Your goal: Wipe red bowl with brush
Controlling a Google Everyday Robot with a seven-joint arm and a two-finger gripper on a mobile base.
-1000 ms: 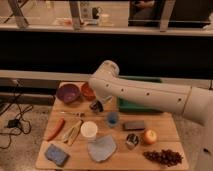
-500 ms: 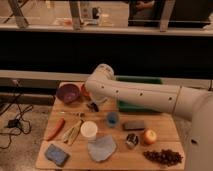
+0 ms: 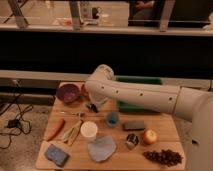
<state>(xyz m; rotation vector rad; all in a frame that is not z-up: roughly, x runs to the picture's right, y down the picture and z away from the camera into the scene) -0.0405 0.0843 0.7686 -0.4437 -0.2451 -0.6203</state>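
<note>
Camera view: the only view, looking down at a table from the front.
Table (image 3: pixel 170 131): light wooden top, standing on a speckled grey floor (image 3: pixel 22 150).
Room: behind the table runs a dark wall panel (image 3: pixel 60 55) with a pale ledge above it; black cables (image 3: pixel 12 117) lie on the floor at the left.
Arm (image 3: pixel 145 95): white, coming in from the right side and bending down at the back of the table.
Gripper (image 3: pixel 93 106): low over the table, just in front of the red bowl; it is dark and small here, so I cannot tell if it is wide, narrow or holding something.
Red bowl (image 3: pixel 84 91): at the back of the table, just right of the purple bowl (image 3: pixel 67 93), mostly hidden by the arm (only its left edge shows).
Brush: I cannot make it out with certainty; a dark shape is at the gripper.
Green tray (image 3: pixel 140 80): behind the arm, at the back right.
Front left: carrot-like stick (image 3: pixel 55 128), pale utensils (image 3: pixel 73 132), blue sponge (image 3: pixel 56 154).
Middle: white cup (image 3: pixel 89 130), small blue cup (image 3: pixel 112 119), grey cloth (image 3: pixel 102 148), dark block (image 3: pixel 134 125).
Front right: apple (image 3: pixel 149 136), dark grapes (image 3: pixel 163 157).
</note>
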